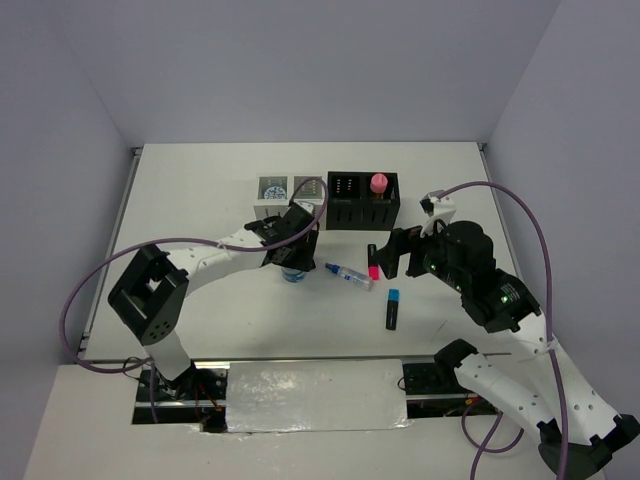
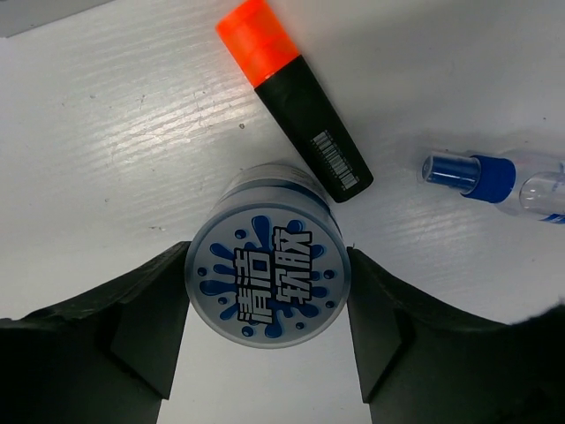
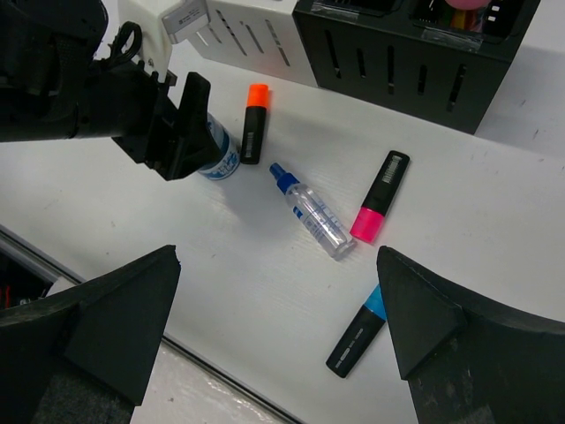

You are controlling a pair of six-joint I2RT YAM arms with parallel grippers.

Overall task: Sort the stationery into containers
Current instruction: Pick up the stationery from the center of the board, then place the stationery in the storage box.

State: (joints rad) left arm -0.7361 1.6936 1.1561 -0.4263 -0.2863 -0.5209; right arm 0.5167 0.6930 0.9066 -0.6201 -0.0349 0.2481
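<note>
My left gripper [image 1: 290,252] is shut on a round blue-white patterned tub [image 2: 267,287] that stands on the table; its fingers [image 2: 141,327] press both sides. The orange-capped highlighter [image 2: 296,97] lies just beyond it, and the clear blue-capped tube [image 2: 494,179] lies to the right. My right gripper [image 3: 278,265] is open and empty above the table, over the tube [image 3: 313,212], the pink highlighter [image 3: 380,199] and the blue highlighter [image 3: 360,329]. A second tub [image 1: 272,188] sits in the white organiser [image 1: 287,205]. The pink capped cylinder [image 1: 379,184] stands in the black organiser [image 1: 362,212].
The two organisers stand side by side at the back middle of the table [image 1: 200,190]. The left arm's cable [image 1: 90,290] loops over the left side. A metal strip [image 1: 315,395] runs along the near edge between the arm bases.
</note>
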